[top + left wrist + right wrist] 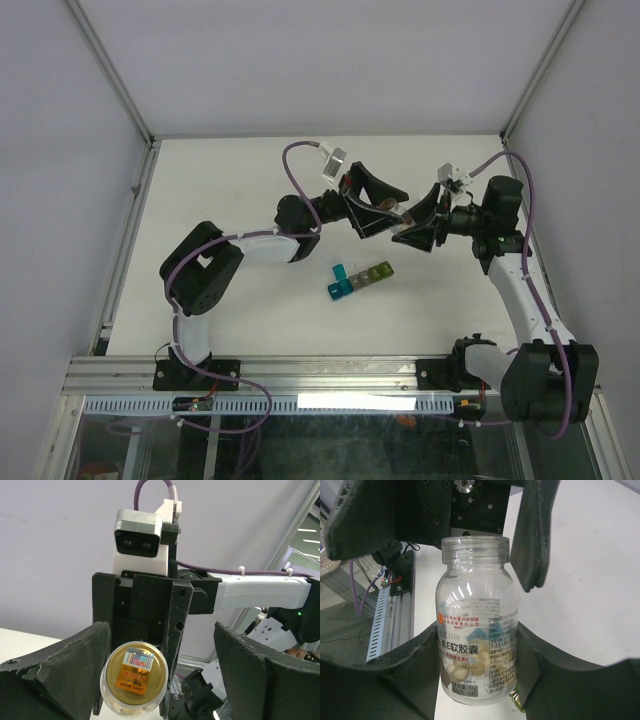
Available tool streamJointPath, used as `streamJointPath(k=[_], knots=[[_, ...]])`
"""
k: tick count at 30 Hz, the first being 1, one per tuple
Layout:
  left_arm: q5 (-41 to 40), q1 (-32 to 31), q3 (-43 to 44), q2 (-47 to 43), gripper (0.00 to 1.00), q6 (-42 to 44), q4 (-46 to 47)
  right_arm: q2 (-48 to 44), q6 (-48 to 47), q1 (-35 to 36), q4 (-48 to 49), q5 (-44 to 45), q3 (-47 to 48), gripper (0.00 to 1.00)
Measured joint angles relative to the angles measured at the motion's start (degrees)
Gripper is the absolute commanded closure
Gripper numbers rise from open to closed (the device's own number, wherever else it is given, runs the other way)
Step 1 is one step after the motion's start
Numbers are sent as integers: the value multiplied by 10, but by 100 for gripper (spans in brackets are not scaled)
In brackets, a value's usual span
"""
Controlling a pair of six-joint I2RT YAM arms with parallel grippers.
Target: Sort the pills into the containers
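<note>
A small clear bottle [476, 625] with a gold cap [136, 674] hangs above the table, pale pills [470, 664] lying inside it. My right gripper [477, 650] is shut on the bottle's body, one finger on each side. My left gripper [160, 670] faces the cap end and stands open around it; its left finger [65, 675] is close beside the cap and its right finger [265, 680] is well apart. In the top view both grippers [385, 208] [412, 222] meet over mid-table. The containers [360, 278], a strip of blue, teal, grey and green cubes, lie on the table just in front.
The white table [230, 180] is walled by grey panels and metal frame posts. Both arm bases are bolted to the rail [320, 375] at the near edge. Purple cables loop over both arms.
</note>
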Motion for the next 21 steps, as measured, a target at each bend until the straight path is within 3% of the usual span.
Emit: streamJointPath(k=[6,12,19,20,21], knots=[[-13,-3,4,2,42,7,-1,2,0,2,-4,13,3,100],[-23,-3,11,9,51,8,-1,2,5,5,1,14,6,100],[-25,-4,20,20,50,7,0,2,18,5,7,20,6,100],[-27,-4,20,20,55,7,0,2,20,5,7,21,6,100],[-28,-5,20,21,68,8,0,2,22,5,8,22,6,100]])
